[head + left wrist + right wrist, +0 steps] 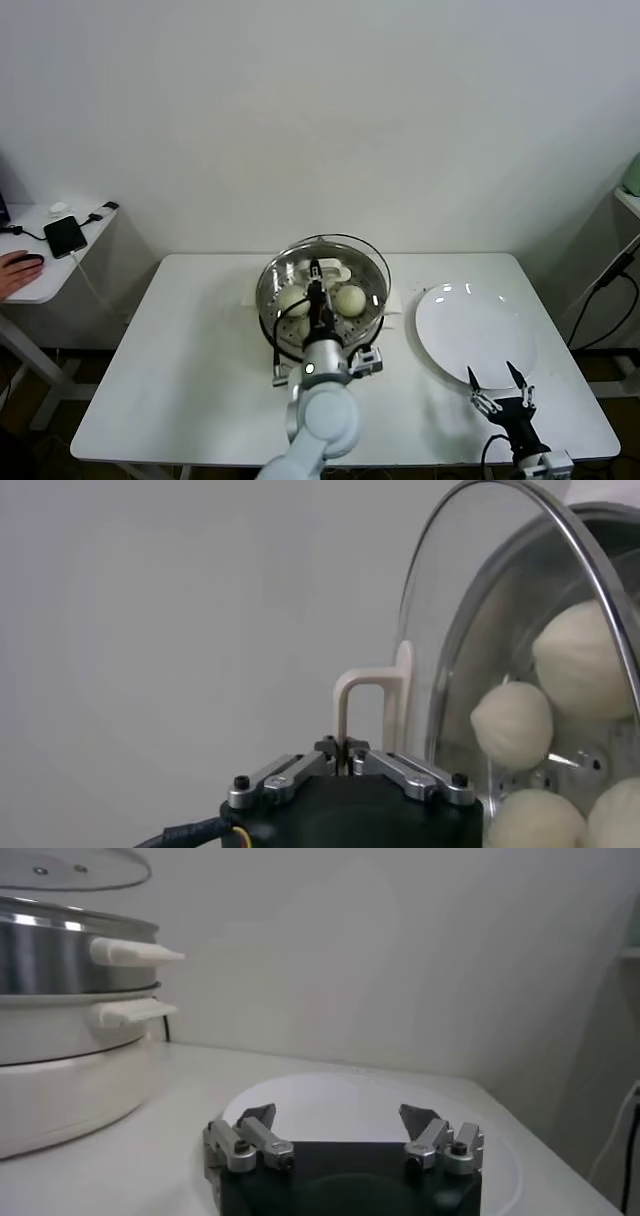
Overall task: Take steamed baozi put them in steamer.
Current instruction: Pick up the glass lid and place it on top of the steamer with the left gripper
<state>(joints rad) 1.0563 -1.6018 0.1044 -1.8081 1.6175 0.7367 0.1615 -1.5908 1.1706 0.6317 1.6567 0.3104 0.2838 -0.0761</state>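
The steel steamer [268, 285] stands at the table's middle back with several pale steamed baozi [349, 299] on its tray. Held over it is a round glass lid [366, 260]. My left gripper [316, 278] is shut on the lid's white handle [372, 692]. In the left wrist view my left gripper [345, 752] pinches the handle's thin leg, and the baozi [513, 725] show through the glass lid [450, 610]. My right gripper [497, 383] hangs open and empty at the near edge of the white plate [470, 325]. It is also in the right wrist view as my right gripper [338, 1120].
The white plate [345, 1093] lies bare to the right of the steamer [60, 958]. A side table [55, 262] at far left carries a phone [65, 236], cables and a person's hand [18, 268]. A shelf [630, 200] and cable stand at far right.
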